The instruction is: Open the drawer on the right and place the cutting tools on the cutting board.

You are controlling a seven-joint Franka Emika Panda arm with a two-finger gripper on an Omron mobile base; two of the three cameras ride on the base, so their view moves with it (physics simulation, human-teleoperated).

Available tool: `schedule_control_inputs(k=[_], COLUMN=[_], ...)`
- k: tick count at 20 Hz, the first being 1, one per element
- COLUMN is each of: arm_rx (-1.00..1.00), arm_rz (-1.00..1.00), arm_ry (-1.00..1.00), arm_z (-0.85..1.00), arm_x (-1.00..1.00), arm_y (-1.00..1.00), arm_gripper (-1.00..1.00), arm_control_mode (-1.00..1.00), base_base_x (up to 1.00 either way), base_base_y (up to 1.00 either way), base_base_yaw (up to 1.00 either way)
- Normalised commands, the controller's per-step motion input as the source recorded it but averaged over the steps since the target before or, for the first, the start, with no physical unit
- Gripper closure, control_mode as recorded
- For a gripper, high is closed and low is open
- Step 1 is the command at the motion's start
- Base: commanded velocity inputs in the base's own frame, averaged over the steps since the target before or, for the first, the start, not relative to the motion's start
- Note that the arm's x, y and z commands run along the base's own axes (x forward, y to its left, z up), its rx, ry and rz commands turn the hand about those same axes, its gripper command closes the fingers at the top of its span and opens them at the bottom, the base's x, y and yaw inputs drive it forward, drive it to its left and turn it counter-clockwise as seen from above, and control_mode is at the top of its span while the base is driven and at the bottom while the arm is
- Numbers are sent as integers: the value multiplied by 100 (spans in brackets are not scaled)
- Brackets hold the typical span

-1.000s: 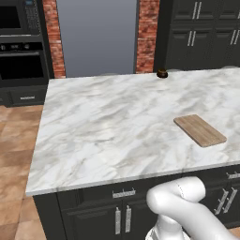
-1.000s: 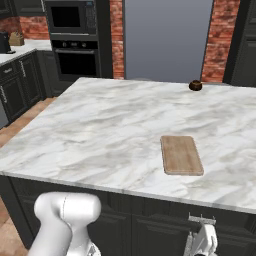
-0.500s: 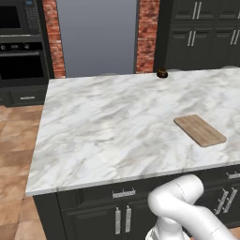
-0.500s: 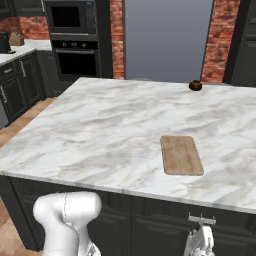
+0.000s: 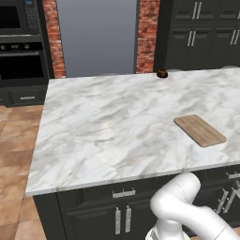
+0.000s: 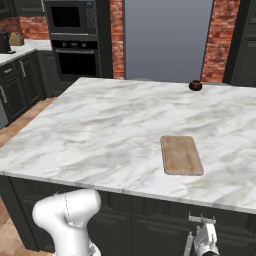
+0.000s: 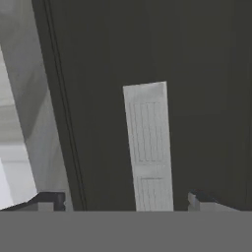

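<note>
Reaching low at the dark cabinet front, we are seeing the pincer (image 7: 125, 202) spread wide and empty around the pale drawer handle (image 7: 147, 147) because the drawer (image 6: 220, 220) is shut, while the cutting board (image 6: 181, 154) is lying bare on the tabletop (image 6: 100, 130).

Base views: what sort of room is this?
A rendered home kitchen, most likely. A marble-topped island with dark cabinets below carries a wooden cutting board; a built-in wall oven sits in the far cabinetry beside red brick wall.
</note>
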Motion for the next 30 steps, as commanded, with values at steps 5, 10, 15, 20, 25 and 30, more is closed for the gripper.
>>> schedule_control_inputs(k=[5,10,15,20,25,30], arm_rx=[-3,-3,-1,0,0,0], arm_rz=[10,10,6,0,0,0], arm_ry=[-5,-11,-23,-17,0,0], arm_z=[-67,-67,-87,-46,-3,0], arm_x=[26,25,8,13,4,-2], arm_y=[-52,-41,-4,3,1,0], arm_gripper=[-100,-100,-100,100,100,100], arm_control_mode=[-100,-100,-100,-100,-100,-100], base_base_x=[0,0,0,0,0,0], base_base_y=[0,0,0,0,0,0], base_base_yaw=[0,0,0,0,0,0])
